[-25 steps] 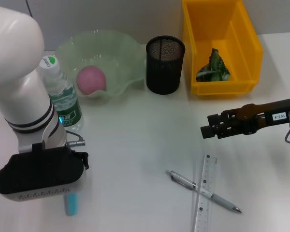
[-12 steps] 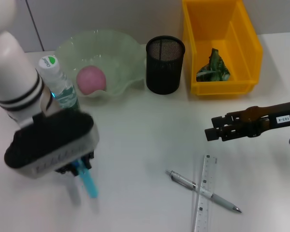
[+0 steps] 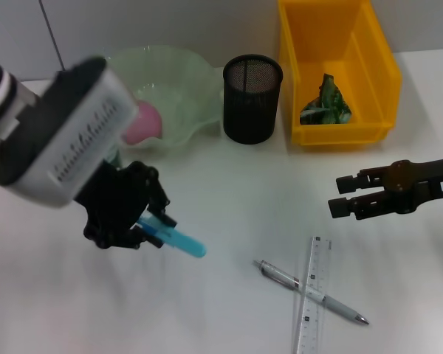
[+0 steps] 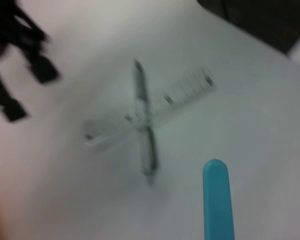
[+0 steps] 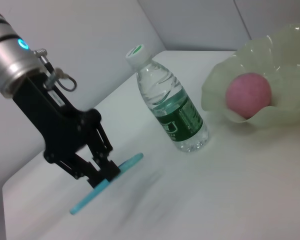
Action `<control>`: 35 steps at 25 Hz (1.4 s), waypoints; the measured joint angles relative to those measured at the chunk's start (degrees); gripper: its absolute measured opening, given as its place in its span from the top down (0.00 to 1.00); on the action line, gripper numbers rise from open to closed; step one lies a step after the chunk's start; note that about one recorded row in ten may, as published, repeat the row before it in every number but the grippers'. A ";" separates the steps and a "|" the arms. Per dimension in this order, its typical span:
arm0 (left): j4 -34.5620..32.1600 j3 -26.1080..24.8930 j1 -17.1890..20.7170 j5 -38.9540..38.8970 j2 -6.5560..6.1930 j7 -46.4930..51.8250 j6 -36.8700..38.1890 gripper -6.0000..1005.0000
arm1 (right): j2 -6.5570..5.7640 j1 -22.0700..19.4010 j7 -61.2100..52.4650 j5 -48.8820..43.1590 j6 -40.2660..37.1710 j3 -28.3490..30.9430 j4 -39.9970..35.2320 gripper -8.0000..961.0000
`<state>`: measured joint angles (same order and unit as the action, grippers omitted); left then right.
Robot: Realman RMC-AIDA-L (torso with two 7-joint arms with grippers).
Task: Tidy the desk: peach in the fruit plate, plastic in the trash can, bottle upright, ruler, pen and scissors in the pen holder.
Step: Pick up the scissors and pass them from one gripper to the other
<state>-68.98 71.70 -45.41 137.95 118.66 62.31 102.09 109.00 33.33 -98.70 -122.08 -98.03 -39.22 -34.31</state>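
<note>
My left gripper (image 3: 153,223) hangs over the desk (image 3: 229,184), shut on the light blue scissors (image 3: 183,241), whose covered blade points toward the middle; the same grip shows in the right wrist view (image 5: 105,174). The pen (image 3: 310,291) lies across the ruler (image 3: 312,295) at the front right. My right gripper (image 3: 345,195) hovers open above them with nothing in it. The peach (image 3: 146,122) rests in the fruit plate (image 3: 192,70). The bottle (image 5: 172,112) stands upright beside the plate. The pen holder (image 3: 252,99) stands next to the trash can (image 3: 306,44), which holds green plastic (image 3: 325,103).
My left forearm covers the bottle and part of the fruit plate in the head view. In the left wrist view the scissors' blue tip (image 4: 217,200) points toward the crossed pen (image 4: 144,120) and ruler (image 4: 157,105).
My left gripper has lifted the scissors from the front left of the desk and swung them right, toward the middle. My right gripper has drifted slightly right and down.
</note>
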 joint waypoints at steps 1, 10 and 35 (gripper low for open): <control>-0.14 -1.60 0.26 -1.45 -0.01 1.30 0.46 0.76 | -0.01 0.00 0.25 -0.03 -0.05 -0.01 0.00 0.15; 0.25 -10.75 3.12 -13.10 -0.11 9.76 1.19 0.76 | 0.31 -0.03 2.21 -0.42 -0.29 -0.57 0.25 0.15; 28.12 -10.79 13.36 -49.87 0.16 7.21 -4.91 0.76 | 3.57 -1.26 16.26 0.40 -0.49 3.66 1.63 0.15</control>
<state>-40.86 60.91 -32.05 88.07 118.82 69.52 97.18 112.57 32.07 -82.44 -121.68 -98.52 -35.56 -32.69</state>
